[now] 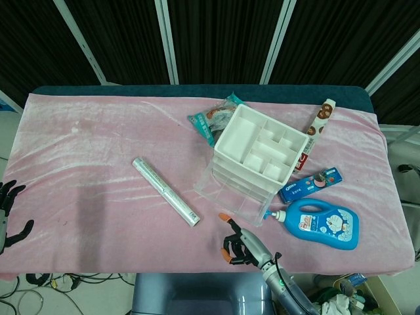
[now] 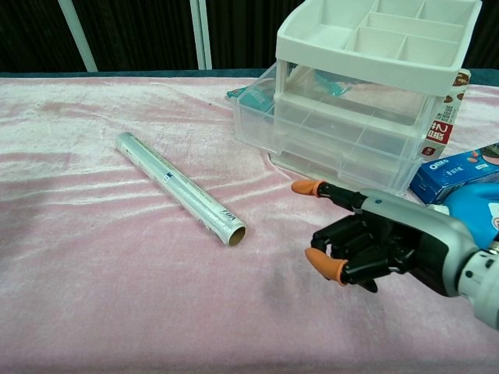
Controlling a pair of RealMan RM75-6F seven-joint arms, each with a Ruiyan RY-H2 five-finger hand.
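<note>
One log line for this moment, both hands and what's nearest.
right hand: holds nothing, fingers curled, beside drawer organizer | left hand: over table's left edge | roll: untouched

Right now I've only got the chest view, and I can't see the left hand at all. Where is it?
Observer: The left hand is at the far left edge of the head view, with its fingers over the end of the pink cloth. It holds nothing and its fingers are apart.
Operator: And the blue thing cut off on my right?
Observer: That is a blue bottle lying on its side, with its white cap pointing toward the drawer unit.
Operator: Anything behind that unit?
Observer: A teal snack bag lies flat on the cloth at the unit's far left corner.
</note>
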